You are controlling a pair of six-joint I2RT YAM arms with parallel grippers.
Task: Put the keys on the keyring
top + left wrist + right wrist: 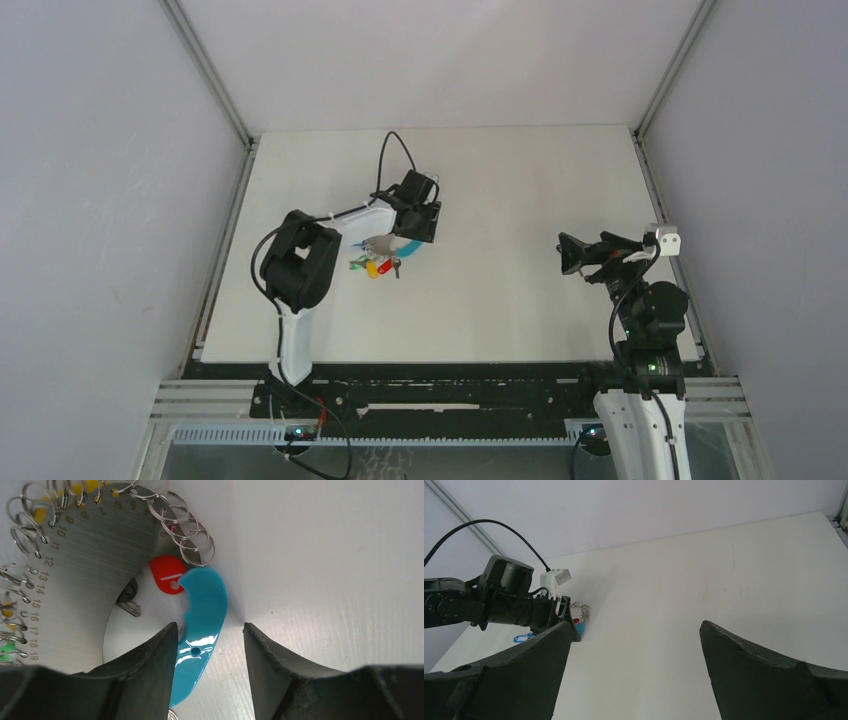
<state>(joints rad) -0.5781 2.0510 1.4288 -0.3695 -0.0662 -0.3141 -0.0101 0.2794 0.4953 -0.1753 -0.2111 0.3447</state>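
The keyring [75, 580] lies flat on the table, a grey numbered band edged with small silvery rings [192, 537] and ending in a turquoise segment [205, 610]. My left gripper [210, 626] straddles that turquoise segment from above. Its left finger [150, 665] touches the segment's edge, its right finger [280, 670] stands apart from it, and the jaws are open. A red key tag [167, 574] and a dark key [131, 600] lie inside the loop. From above, the keys [375, 266] cluster by the keyring [385, 246] under the left gripper [415, 215]. The right gripper [572, 252] hovers wide open and empty.
The left arm [499, 600] reaches across the white table [520, 180]. A blue key tag [521, 638] lies on the table near it. Grey walls close in both sides. The right gripper [635, 625] faces the table middle.
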